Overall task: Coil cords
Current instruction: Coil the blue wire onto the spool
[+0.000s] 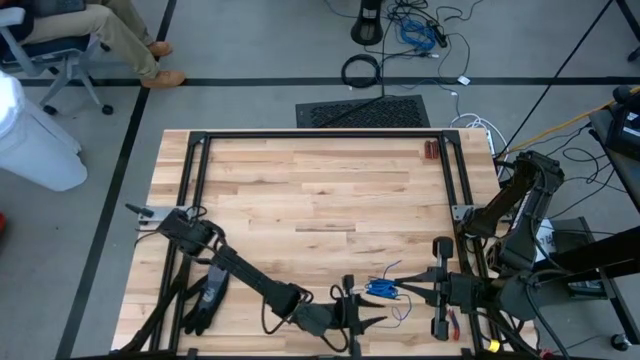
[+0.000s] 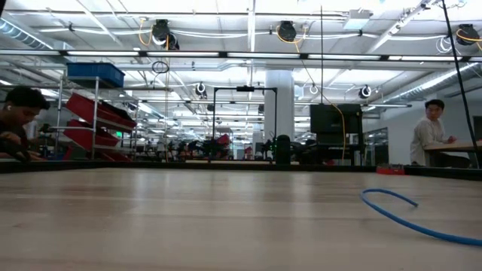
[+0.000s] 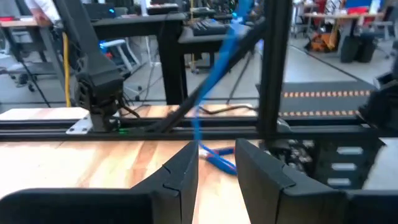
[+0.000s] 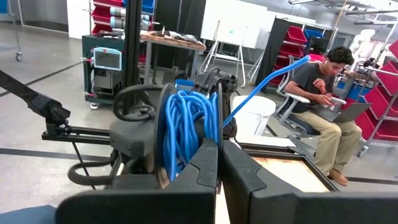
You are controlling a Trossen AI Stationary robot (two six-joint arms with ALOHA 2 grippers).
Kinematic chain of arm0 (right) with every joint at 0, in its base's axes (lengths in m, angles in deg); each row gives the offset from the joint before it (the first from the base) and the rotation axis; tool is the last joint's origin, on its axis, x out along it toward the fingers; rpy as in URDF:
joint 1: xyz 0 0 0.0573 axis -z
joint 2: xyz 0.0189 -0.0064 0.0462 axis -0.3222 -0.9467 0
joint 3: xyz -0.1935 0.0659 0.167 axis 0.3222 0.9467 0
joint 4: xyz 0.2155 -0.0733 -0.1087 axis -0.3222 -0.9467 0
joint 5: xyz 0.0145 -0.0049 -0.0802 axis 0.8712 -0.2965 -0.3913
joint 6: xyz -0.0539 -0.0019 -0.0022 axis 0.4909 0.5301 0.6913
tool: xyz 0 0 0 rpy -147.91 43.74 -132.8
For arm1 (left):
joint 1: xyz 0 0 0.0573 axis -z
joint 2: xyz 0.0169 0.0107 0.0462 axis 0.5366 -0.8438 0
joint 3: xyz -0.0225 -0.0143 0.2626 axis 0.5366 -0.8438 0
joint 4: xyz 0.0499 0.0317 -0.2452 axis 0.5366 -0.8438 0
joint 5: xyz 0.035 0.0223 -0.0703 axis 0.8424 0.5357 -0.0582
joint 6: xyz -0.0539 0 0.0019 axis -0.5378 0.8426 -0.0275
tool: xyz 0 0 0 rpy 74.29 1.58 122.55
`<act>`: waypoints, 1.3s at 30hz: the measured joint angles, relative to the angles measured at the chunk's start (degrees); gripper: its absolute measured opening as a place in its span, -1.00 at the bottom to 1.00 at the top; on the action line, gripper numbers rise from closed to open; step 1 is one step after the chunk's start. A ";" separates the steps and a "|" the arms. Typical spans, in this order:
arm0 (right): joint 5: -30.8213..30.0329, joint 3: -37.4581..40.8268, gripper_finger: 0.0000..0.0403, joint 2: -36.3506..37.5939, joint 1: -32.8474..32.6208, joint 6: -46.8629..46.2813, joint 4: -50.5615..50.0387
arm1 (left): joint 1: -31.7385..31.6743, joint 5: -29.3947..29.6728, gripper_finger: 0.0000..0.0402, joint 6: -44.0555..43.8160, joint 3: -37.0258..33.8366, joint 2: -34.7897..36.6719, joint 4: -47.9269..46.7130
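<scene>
The blue cord is held up in the air as a small coiled bundle above the front part of the wooden counter, between the two hands. The right hand is reaching in from the bundle's right side with its fingers closed tight; in the right wrist view the blue loops are bunched just beyond the closed fingertips, pinched there, and one strand is running up and away from the coil. The left hand is hovering just in front of the bundle, toward the counter's front edge, with its fingers standing partly apart in a narrow gap. A strand of the cord is showing beyond that gap in the left wrist view, but whether the fingers are touching it cannot be told. A thin tail of the cord is curving across the counter in the low view. A black glove is lying well to the left of the bundle, beside the left arm. Red-handled pliers are resting to the right of the bundle, under the right arm.
</scene>
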 joint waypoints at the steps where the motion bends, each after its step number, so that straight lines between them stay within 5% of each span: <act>1: 0.00 0.00 -1.00 0.00 -0.02 0.00 0.00 | -0.20 0.00 -0.44 -0.01 0.00 -0.30 0.91; 10: 0.00 0.00 -1.00 -0.04 -0.02 -0.02 0.00 | -0.91 -0.73 -0.41 -0.04 0.02 -1.50 5.57; 21: 0.00 0.00 -1.00 -0.04 -0.02 -0.02 0.01 | -2.02 -0.84 0.09 -1.44 0.07 -1.50 6.04; 39: 0.00 0.00 -1.00 -0.04 -0.01 0.00 0.00 | -3.74 -8.34 0.08 -1.32 0.09 -1.50 7.32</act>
